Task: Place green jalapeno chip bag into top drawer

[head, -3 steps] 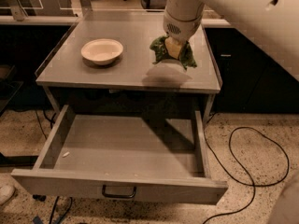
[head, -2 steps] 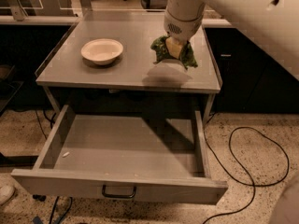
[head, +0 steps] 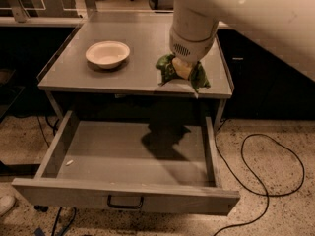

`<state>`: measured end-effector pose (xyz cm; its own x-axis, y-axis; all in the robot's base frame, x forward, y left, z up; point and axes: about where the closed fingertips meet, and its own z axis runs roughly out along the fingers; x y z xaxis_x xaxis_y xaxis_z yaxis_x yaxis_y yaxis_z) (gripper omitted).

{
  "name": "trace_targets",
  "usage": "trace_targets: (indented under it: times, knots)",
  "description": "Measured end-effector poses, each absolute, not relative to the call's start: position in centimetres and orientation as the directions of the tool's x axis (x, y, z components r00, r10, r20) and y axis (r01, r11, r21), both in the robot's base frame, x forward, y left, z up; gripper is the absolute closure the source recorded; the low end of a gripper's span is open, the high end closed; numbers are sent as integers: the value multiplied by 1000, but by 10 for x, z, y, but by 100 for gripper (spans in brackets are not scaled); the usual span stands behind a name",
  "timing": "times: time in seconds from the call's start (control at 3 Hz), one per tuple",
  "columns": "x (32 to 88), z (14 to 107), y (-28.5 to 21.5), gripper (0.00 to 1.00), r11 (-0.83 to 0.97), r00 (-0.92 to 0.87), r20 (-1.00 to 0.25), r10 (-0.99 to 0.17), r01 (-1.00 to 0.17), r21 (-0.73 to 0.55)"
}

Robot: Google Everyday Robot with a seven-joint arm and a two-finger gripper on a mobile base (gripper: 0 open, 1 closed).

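The green jalapeno chip bag [head: 168, 68] hangs crumpled under my gripper [head: 183, 69], which is shut on it from above. The bag is held above the front right part of the grey tabletop [head: 138, 38], and its lower corner reaches past the table's front edge. The top drawer [head: 123, 193] is pulled wide open below the table, with its dark pull handle [head: 125, 202] at the centre of the front panel. The arm and bag cast a shadow on the drawer floor [head: 165, 141]. My white arm fills the upper right of the view.
A cream bowl [head: 107, 53] sits on the left of the tabletop. A small white scrap [head: 70, 162] lies at the left of the drawer floor. A black cable [head: 278, 191] loops on the speckled floor to the right. Dark cabinets flank the table.
My gripper has moved the green bag toward the table's front edge. A shadow now falls on the drawer floor. The bowl and drawer have not moved.
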<state>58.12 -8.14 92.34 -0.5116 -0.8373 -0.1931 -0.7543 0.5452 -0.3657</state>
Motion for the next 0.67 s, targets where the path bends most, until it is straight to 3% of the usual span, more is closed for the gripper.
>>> trace_targets:
  times: [0.67]
  knots:
    - [548, 902, -75, 100, 546, -519, -174, -837, -771, -327]
